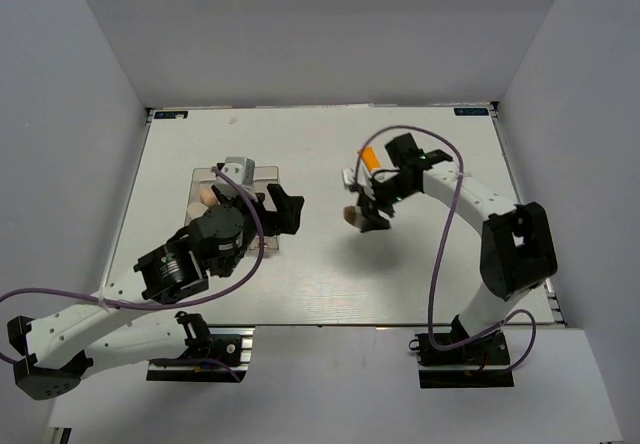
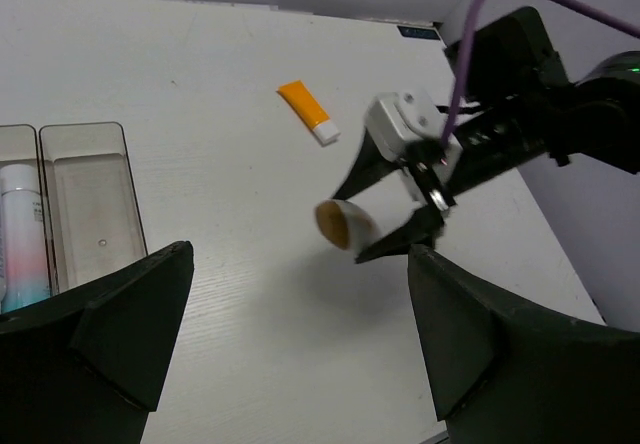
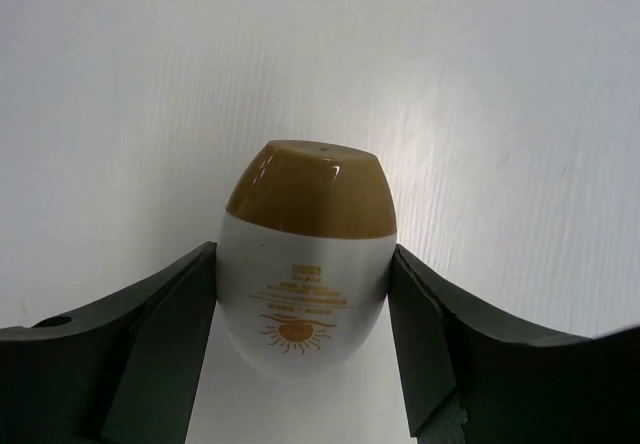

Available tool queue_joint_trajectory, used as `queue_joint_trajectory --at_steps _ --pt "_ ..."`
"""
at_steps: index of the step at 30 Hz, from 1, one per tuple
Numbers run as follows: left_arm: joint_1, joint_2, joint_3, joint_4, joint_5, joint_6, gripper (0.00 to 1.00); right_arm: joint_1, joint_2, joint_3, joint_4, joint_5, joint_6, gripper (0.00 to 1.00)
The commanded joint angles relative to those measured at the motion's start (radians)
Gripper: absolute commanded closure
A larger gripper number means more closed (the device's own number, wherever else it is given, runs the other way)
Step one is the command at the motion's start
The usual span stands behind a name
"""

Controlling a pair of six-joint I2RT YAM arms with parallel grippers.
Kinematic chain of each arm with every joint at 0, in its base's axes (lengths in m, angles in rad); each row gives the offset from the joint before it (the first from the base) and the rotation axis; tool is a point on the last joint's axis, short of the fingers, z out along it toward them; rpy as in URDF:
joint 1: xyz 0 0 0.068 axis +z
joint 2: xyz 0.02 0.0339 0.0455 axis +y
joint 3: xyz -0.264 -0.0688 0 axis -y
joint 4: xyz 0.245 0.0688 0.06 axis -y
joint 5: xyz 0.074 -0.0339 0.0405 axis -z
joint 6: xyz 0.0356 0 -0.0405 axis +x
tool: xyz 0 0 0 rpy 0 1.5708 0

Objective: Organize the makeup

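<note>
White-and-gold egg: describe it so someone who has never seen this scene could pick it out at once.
On the white table, look right of centre to the right gripper. It clamps the white-and-gold egg. Unlike the flat orange white-capped tube lying nearby, it is rounded, white-bodied and gold-topped.

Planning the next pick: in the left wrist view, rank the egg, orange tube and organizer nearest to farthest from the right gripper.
1. Egg, held by the right gripper.
2. Orange tube, on the table beyond.
3. Organizer, far left.
</note>
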Motion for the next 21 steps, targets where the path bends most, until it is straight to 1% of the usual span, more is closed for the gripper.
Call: queue_joint_trajectory --at_steps 1,2,3,4,5,6,7,9,10,12,13,16,17,19,20,21 --pt "0.002 -0.028 0.016 0.046 -0.002 0.028 0.03 0.074 0.085 0.116 0.303 -0.209 0.57 0.97" --pt "0.002 -0.037 0.014 0.047 -0.011 0.029 0.03 0.094 0.131 0.138 0.442 -0.232 0.66 0.97" --pt "0.002 -0.04 0.013 0.052 -0.014 0.031 0.03 0.117 0.156 0.167 0.531 -0.238 0.761 0.96" --pt "0.002 -0.043 0.007 0.067 -0.017 0.034 0.03 0.129 0.179 0.182 0.613 -0.24 0.966 0.97" --pt "-0.008 -0.054 0.004 0.077 -0.017 0.045 0.03 0.158 0.231 0.202 0.679 -0.237 1.044 0.97" --pt "-0.009 -0.059 0.002 0.084 -0.022 0.046 0.03 0.168 0.257 0.225 0.806 -0.234 1.113 0.97" --pt "-0.009 -0.062 0.0 0.093 -0.022 0.049 0.02 0.177 0.278 0.269 0.858 -0.225 1.244 0.97" --pt "-0.009 -0.065 0.004 0.101 -0.022 0.06 0.03 0.214 0.343 0.311 0.961 -0.22 1.345 0.96" --pt "-0.009 -0.065 0.008 0.101 -0.022 0.063 0.02 0.22 0.366 0.357 1.047 -0.22 1.441 0.95" --pt "-0.009 -0.059 0.014 0.092 -0.022 0.065 0.03 0.249 0.453 0.426 1.106 -0.244 1.515 0.94" --pt "-0.009 -0.056 0.016 0.093 -0.02 0.068 0.02 0.264 0.508 0.507 1.109 -0.245 1.555 0.94" --pt "-0.009 -0.049 0.023 0.083 -0.017 0.071 0.02 0.303 0.57 0.631 1.104 -0.228 1.565 0.92" --pt "-0.009 -0.045 0.028 0.078 -0.016 0.069 0.02 0.309 0.599 0.647 1.103 -0.215 1.556 0.91" --pt "-0.009 -0.052 0.028 0.072 -0.022 0.068 0.02 0.327 0.63 0.661 1.11 -0.182 1.557 0.83" --pt "-0.009 -0.056 0.027 0.069 -0.025 0.065 0.02 0.327 0.636 0.655 1.112 -0.171 1.558 0.82" --pt "-0.009 -0.059 0.028 0.064 -0.026 0.066 0.02 0.33 0.641 0.647 1.114 -0.156 1.557 0.78"
